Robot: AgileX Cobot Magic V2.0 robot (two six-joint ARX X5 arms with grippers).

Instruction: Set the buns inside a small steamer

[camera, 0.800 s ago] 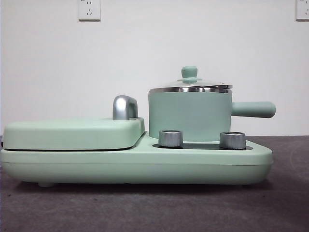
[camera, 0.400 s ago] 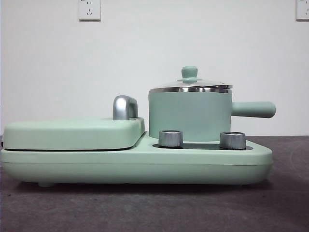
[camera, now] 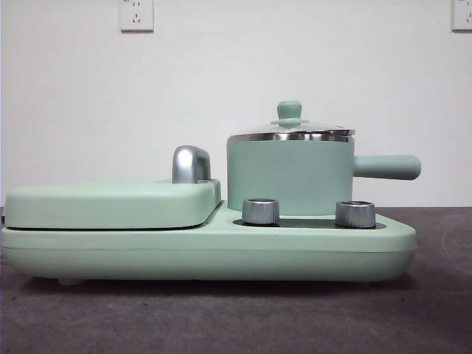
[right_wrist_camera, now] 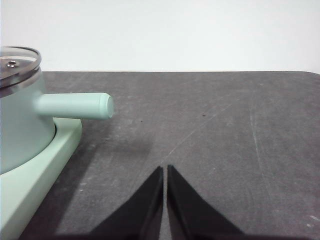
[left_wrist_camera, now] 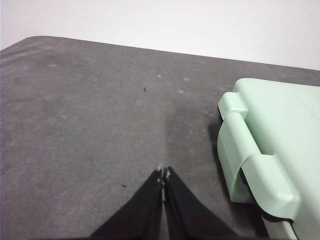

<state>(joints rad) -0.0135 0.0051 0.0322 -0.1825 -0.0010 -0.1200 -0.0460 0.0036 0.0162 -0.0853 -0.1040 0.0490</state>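
i see the steamer [camera: 289, 175] on its green base [camera: 206, 251], lid [camera: 290, 131] on, beside the closed grill plate [camera: 110, 203]. my left gripper [left_wrist_camera: 163, 175] and right gripper [right_wrist_camera: 164, 170] are pressed together, empty, above grey table [right_wrist_camera: 225, 130].

A bare test bench: grey mat-covered table [camera: 221, 324], blank white wall [camera: 295, 51], wall sockets [camera: 136, 15].

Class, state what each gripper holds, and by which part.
Nothing: the left gripper and right gripper are both shut and empty above bare table.
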